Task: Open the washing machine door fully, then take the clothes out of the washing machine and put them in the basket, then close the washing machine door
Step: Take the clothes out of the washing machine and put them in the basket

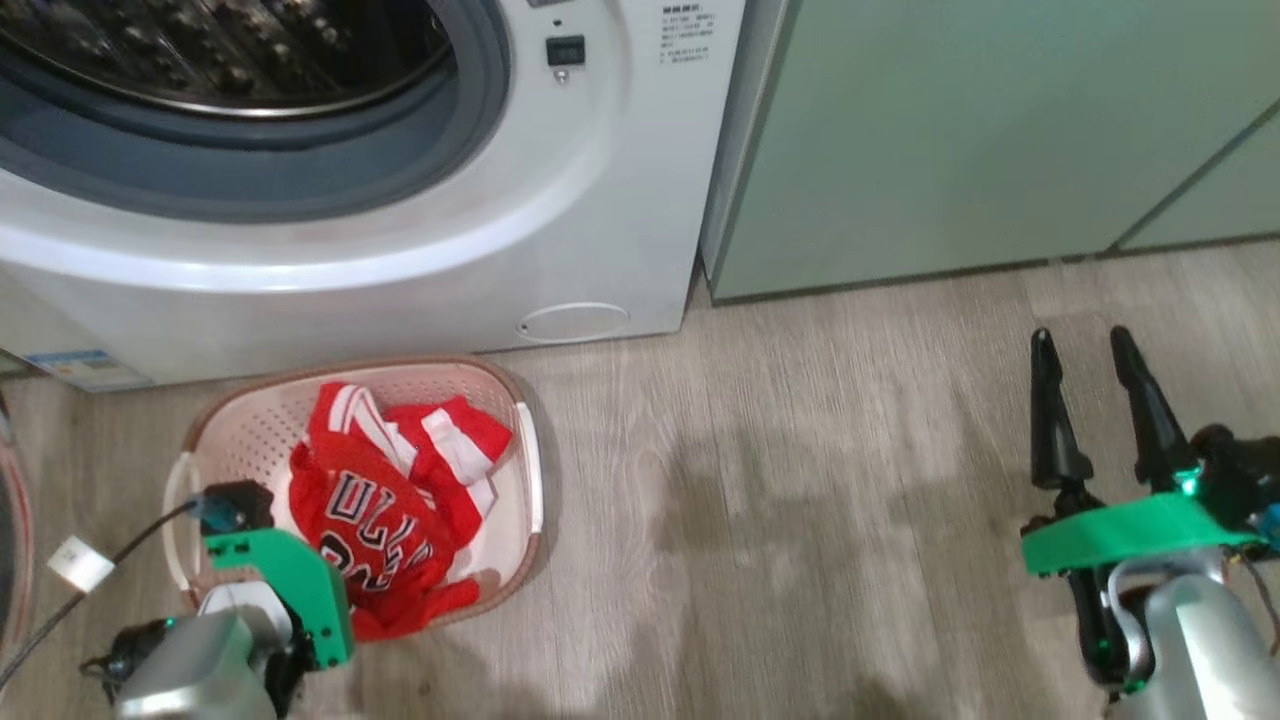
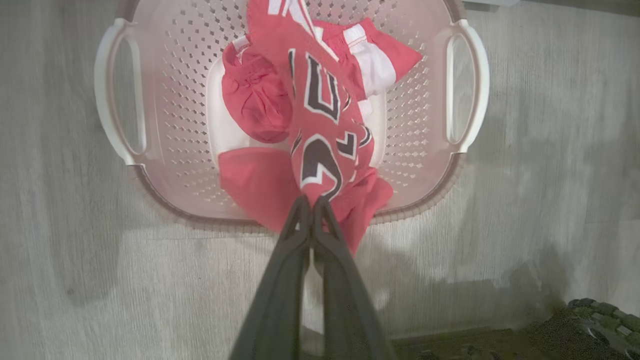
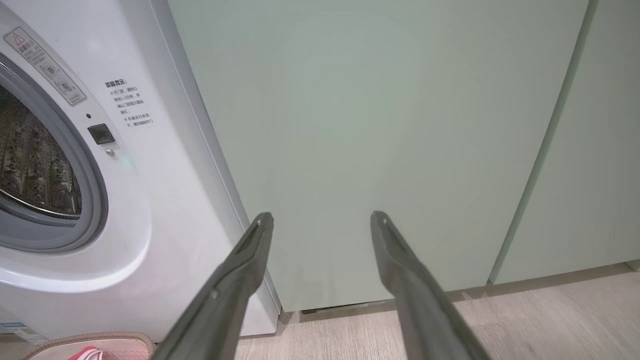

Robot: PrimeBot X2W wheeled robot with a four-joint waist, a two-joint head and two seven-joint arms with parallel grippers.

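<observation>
The washing machine (image 1: pixel 400 250) stands with its opening uncovered, and the steel drum (image 1: pixel 220 50) shows dark inside. A curved dark edge at the far left looks like the washing machine door (image 1: pixel 10 540), swung open. In front of it on the floor sits the cream basket (image 1: pixel 530 440) with the red clothes (image 1: pixel 380 500) inside. In the left wrist view my left gripper (image 2: pixel 311 202) is shut on a fold of the lettered red garment (image 2: pixel 320 130), right at the near rim of the basket (image 2: pixel 165 100). My right gripper (image 1: pixel 1080 345) hangs open and holds nothing, over the floor to the right.
Pale-green cabinet doors (image 1: pixel 1000 130) stand right of the washer, and my right gripper (image 3: pixel 322 220) faces them. Wood-look floor (image 1: pixel 800 500) runs between the basket and my right arm. A black cable with a white tag (image 1: pixel 80 562) trails from my left wrist.
</observation>
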